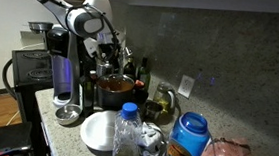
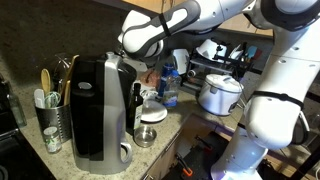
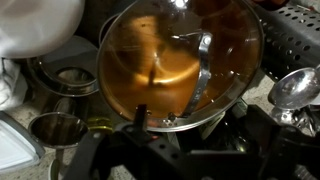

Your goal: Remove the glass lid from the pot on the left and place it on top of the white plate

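The copper-toned pot (image 1: 118,87) stands on the counter beside the black coffee machine. In the wrist view the glass lid (image 3: 175,55) fills the upper frame and lies over the pot's rim (image 3: 205,122), with the copper glowing through the glass. My gripper (image 1: 107,61) hangs just above the pot. In the wrist view its dark fingers (image 3: 188,118) stand apart at the lid's near rim, holding nothing. The white plate (image 1: 99,131) lies in front of the pot, nearer the counter's front edge.
The tall black coffee machine (image 1: 64,70) (image 2: 100,110) stands close beside the pot. Blue-capped bottles (image 1: 128,122), a blue jug (image 1: 187,140) and dark bottles (image 1: 145,70) crowd the counter. Metal cups (image 3: 58,128) sit beside the pot. A white rice cooker (image 2: 220,95) stands farther off.
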`<action>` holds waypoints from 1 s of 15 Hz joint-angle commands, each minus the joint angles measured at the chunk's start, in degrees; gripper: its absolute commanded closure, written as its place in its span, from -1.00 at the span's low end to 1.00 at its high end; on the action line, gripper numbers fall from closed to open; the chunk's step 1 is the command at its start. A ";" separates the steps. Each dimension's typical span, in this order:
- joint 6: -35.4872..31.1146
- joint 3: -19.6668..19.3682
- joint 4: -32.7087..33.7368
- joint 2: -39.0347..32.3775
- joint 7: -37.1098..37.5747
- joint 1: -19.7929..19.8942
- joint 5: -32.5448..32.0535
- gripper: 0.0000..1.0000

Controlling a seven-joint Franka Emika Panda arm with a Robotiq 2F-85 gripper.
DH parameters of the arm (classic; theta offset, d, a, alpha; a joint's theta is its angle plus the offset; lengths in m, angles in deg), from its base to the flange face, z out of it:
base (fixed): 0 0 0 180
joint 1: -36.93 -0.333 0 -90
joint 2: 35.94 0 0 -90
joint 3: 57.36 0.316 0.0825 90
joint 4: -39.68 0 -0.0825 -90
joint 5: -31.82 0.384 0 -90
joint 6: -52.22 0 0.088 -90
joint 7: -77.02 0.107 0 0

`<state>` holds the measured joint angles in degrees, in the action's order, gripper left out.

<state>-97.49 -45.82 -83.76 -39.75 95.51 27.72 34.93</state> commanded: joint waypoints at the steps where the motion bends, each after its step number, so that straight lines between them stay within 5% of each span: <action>1: 0.44 -0.72 3.56 -3.11 2.37 -1.54 -1.63 -1.00; 13: 3.67 -2.46 6.75 -7.47 5.45 -4.27 -4.46 -1.00; 14: 4.29 -2.62 6.94 -7.47 6.01 -4.40 -4.86 -0.50; 15: 4.85 -2.84 7.09 -7.43 6.44 -4.59 -5.39 -0.46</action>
<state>-95.54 -47.45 -78.53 -46.61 99.00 24.52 31.67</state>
